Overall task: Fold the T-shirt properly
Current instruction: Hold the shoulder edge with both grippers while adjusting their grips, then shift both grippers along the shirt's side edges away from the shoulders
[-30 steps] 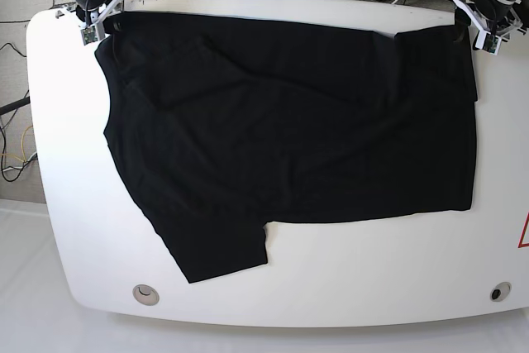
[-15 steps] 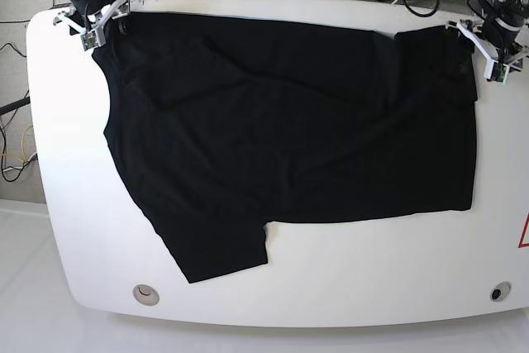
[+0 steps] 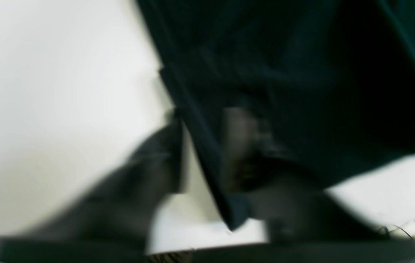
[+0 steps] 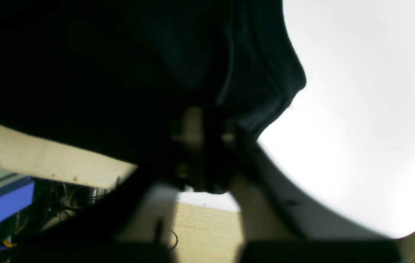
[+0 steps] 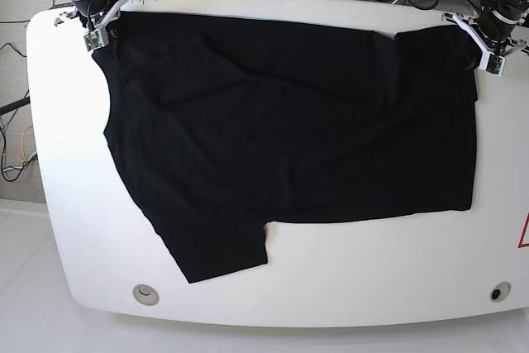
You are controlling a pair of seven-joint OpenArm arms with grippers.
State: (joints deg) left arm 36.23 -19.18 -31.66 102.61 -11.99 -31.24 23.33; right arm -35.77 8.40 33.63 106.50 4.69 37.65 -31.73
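T-shirt [image 5: 289, 134] lies partly folded on the white bench [image 5: 372, 270], one sleeve toward the near edge. Left claw [image 5: 482, 49] and right claw [image 5: 97, 24] are both hovering empty above the shirt's far corners, so this looks like the moment after the first fold.

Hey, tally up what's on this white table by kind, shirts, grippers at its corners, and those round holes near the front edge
T-shirt: 1
Grippers: 2, left gripper, right gripper
Round holes: 2
Total: 5
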